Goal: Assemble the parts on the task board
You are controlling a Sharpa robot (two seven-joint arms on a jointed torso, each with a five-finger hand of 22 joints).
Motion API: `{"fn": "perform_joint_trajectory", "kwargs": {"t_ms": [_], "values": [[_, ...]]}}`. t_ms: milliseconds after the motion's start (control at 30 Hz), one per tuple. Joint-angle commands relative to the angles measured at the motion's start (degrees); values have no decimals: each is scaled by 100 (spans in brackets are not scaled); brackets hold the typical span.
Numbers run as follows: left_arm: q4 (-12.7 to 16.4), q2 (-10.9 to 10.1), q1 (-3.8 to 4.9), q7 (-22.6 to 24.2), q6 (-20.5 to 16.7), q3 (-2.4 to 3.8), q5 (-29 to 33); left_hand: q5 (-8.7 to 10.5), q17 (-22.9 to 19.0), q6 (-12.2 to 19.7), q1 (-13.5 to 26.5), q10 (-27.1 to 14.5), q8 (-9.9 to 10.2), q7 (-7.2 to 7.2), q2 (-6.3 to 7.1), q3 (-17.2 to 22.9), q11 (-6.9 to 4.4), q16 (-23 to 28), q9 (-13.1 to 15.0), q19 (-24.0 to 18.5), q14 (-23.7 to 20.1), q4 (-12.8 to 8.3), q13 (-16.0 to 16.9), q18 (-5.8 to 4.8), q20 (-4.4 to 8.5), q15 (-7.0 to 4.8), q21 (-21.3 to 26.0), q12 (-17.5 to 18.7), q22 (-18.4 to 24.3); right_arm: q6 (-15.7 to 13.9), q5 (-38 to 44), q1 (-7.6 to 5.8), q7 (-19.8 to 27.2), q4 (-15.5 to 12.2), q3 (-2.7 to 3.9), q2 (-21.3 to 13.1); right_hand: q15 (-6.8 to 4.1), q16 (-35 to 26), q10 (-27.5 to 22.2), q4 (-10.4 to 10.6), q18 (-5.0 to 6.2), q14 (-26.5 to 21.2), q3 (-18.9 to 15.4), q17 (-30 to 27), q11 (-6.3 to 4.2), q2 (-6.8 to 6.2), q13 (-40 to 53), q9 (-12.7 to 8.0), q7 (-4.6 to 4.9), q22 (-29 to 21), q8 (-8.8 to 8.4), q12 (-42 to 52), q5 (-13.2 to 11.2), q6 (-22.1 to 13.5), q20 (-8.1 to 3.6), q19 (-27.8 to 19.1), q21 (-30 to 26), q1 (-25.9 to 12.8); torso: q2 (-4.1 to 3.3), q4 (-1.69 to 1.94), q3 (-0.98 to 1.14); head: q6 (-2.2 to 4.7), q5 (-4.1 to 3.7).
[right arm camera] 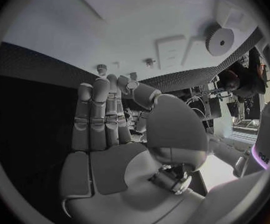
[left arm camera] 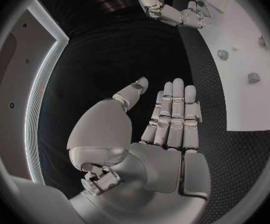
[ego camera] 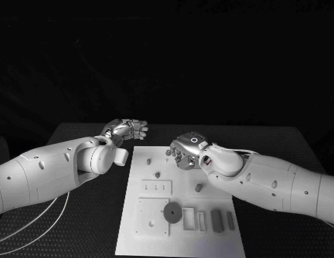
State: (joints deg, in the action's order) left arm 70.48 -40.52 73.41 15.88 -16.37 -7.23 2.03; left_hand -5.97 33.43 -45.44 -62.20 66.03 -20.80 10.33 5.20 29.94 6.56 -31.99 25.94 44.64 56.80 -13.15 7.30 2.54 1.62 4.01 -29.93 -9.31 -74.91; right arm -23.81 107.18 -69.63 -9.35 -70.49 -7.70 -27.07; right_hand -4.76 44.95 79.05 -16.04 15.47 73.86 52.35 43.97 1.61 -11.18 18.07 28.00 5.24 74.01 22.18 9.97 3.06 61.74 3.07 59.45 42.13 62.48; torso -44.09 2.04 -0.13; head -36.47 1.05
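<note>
Right hand (ego camera: 186, 151) hovers empty, fingers extended, over the board's (ego camera: 147, 239) far end; left hand (ego camera: 126, 130) is empty beside it. Nearest peg (ego camera: 168, 152) sits just left of the right hand.

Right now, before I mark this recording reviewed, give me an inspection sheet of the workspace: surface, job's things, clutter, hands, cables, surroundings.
Surface: black table, textured top, bearing the white task board.
Job's things: on the board, a dark toothed gear, rectangular blocks in a row beside it, small pegs standing further up, and a slotted plate.
Clutter: nothing seen.
Hands: left hand over the table beside the board's far corner, fingers straight and holding nothing in the left wrist view; right hand over the board's far end, holding nothing.
Cables: white cable looping under the left arm.
Surroundings: dark; nothing seen beyond the table.
</note>
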Motion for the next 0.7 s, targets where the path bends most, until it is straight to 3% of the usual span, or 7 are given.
{"fn": "perform_joint_trajectory", "kwargs": {"t_ms": [33,267,433,533,633,700], "values": [[-1,3,6,65,21,6,-24,-6,10,13,11,-8,18,2,-4,16,23,40,-1,-49,-25,-19,9,57,-2,15,-25,27,-119,-70,-64,-10,33,-113,4,-71,41,14,-63,34,-47,6,20,1,2,-65,8,10,-1,3,-31,-38,-25,-31,-7,31,11,0,0,1,-7,9,-11],[-63,7,6,70,25,6,-24,-5,11,12,10,-7,17,1,-3,17,22,40,0,-49,-24,-22,9,57,-3,15,-27,27,-119,-98,-306,-29,132,-325,15,-238,64,11,-139,53,-47,12,10,-2,31,-152,14,14,33,3,-80,-98,-29,-120,-11,30,15,-12,8,-7,-7,29,-14],[-120,20,5,73,34,6,-24,-4,12,12,9,-7,17,0,-4,17,22,40,0,-50,-24,-24,10,57,-3,15,-28,27,-119,-87,-590,-30,269,-535,16,-372,73,32,-138,29,-47,38,-82,7,39,-275,50,-61,199,16,-299,-126,-28,-514,-20,40,39,-12,17,-8,-9,30,-12],[-175,35,3,75,37,5,-23,-3,12,12,10,-7,17,0,-4,17,22,40,0,-50,-24,-24,10,57,-3,15,-28,28,-119,-42,-734,-30,360,-724,15,-482,128,50,-318,7,-47,44,-307,18,111,-393,24,-125,312,33,-446,-249,-23,-786,-19,38,61,-102,24,-13,-7,26,5],[-244,56,1,78,45,4,-23,-3,13,12,10,-7,17,0,-4,17,22,41,0,-50,-24,-25,10,57,-3,15,-29,28,-118,32,-964,-36,490,-920,15,-625,183,59,-509,-31,-47,19,-617,30,173,-480,-14,-152,316,51,-505,-371,-31,-920,-11,0,70,-217,37,-25,-4,27,15],[-287,71,0,79,47,3,-22,-3,13,13,11,-7,17,0,-5,17,21,41,0,-50,-24,-25,10,57,-3,15,-29,28,-118,80,-1062,-47,560,-1055,15,-733,270,118,-786,-50,-53,-42,-955,77,268,-493,-92,-178,213,89,-579,-543,-32,-1110,-1,-59,90,-317,51,-37,-7,24,20]]}}
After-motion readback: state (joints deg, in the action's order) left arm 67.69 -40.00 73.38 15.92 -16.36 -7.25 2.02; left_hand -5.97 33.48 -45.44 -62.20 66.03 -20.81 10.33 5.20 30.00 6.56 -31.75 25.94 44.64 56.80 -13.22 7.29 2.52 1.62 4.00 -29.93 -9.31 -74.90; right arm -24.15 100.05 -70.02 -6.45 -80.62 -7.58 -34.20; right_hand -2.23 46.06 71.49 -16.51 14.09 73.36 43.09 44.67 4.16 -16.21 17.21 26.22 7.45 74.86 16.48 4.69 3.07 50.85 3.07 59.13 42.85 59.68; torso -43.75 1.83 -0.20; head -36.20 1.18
